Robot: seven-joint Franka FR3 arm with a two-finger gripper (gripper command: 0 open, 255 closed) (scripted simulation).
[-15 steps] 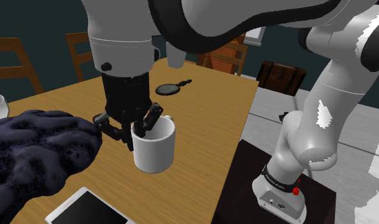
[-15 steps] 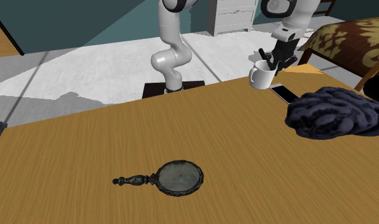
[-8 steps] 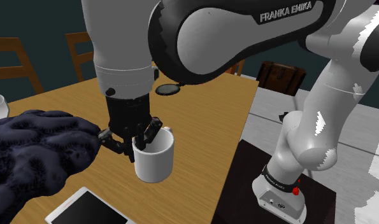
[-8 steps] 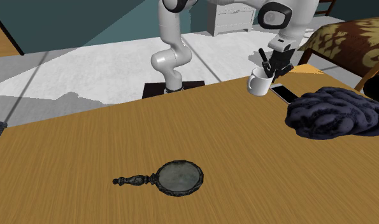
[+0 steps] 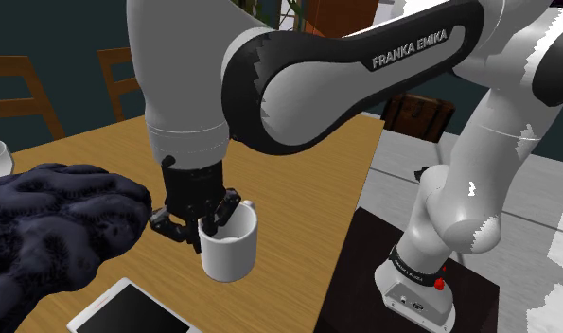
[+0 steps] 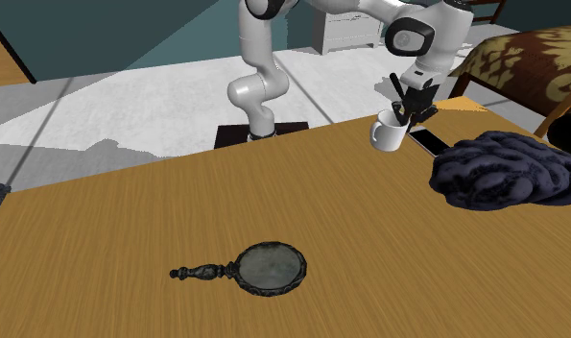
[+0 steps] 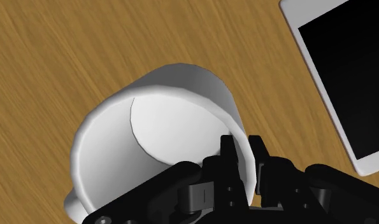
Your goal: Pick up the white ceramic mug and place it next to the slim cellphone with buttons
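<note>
Lower now and nearer the flat, white-framed, black-screened cellphone point(image 5: 128, 312), the smooth white cylindrical mug point(image 5: 230, 251) is over the wood-grain table point(image 5: 307, 170). The gripper point(image 5: 203, 227) pinches the mug's thin wall at the rim, one black finger inside and one outside, beside a lumpy dark cloth point(image 5: 52, 222).

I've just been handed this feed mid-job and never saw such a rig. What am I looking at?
It is one white robot arm on a box stand, with a black two-finger gripper. The shoulder view looks from beside the stand; the second exterior view faces the arm across the wooden table; the wrist view looks along the gripper. The fingers are shut on the wall of a plain white mug, one inside, one outside. Beside it lies a flat white phone with a black screen. Also on the table: a lumpy dark blue-black heap and a dark round hand mirror.
</note>
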